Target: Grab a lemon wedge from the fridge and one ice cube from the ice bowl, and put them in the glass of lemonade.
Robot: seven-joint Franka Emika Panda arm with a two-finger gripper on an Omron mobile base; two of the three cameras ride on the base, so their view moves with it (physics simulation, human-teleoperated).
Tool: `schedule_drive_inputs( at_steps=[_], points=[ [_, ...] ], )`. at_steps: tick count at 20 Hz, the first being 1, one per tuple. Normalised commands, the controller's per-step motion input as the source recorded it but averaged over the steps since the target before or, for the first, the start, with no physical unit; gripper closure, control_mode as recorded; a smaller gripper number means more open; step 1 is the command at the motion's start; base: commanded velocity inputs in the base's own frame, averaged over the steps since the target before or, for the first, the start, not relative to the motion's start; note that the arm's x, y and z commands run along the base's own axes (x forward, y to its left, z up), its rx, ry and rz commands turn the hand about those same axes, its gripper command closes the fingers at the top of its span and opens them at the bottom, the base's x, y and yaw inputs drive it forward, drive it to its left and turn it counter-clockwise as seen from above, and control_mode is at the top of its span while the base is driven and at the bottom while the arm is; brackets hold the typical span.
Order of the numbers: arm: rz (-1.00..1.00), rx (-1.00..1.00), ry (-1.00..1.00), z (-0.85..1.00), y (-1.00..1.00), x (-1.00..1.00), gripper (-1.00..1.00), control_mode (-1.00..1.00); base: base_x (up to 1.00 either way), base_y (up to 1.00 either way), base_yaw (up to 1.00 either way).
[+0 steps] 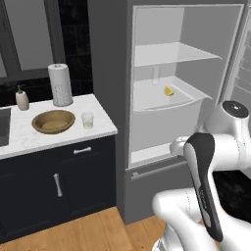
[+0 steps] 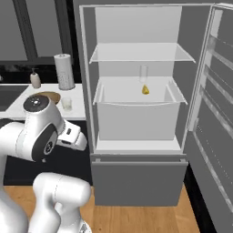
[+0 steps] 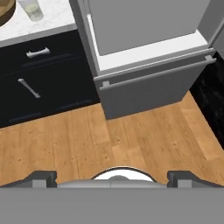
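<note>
The fridge (image 2: 136,113) stood with its door swung open at the right of the right base view, and the lemon wedge (image 2: 145,89) lay on the middle shelf near the frame's centre, just below a tall slim clear vessel (image 2: 143,73) at the back of that shelf. In the left base view the same wedge (image 1: 168,91) showed right of centre in the upper half. The step in hand was judged to be the first one — fetching the wedge — and it had not yet begun in earnest: the gripper (image 3: 112,177) pointed down at the wooden floor (image 3: 131,140) in front of the fridge's lower drawer, its two finger tips spread wide at the bottom corners of the hand view, holding nothing. The next move called for raising and turning the hand toward the middle shelf, then entering between the shelves without striking the vessel behind the wedge. On the counter (image 1: 29,139) at the left of the left base view sat the ice bowl (image 1: 53,121) and, just to its right, the glass of lemonade (image 1: 87,119). Count — one lemon wedge, one bowl, one glass, one slim vessel, one paper-towel roll (image 1: 60,84) and one soap dispenser (image 1: 22,98); ice cubes in the bowl could not be made out.
</note>
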Motion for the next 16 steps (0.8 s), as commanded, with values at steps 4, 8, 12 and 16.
schedule_drive_inputs(
  at_steps=[4, 8, 12, 16],
  points=[
    [0.0, 0.0, 0.0, 0.0, 0.0, 0.0, -1.0, 1.0, 0.0, -0.77, 0.02],
    [0.0, 0.0, 0.0, 0.0, 0.0, 0.0, -1.0, 1.0, 0.0, -0.76, 0.05],
    [0.0, 0.0, 0.0, 0.0, 0.0, 0.0, -1.0, 1.0, 0.0, -0.46, 0.07],
    [0.0, 0.0, 0.0, 0.0, 0.0, 0.0, -1.0, 1.0, 0.14, -0.13, 0.13]
  ],
)
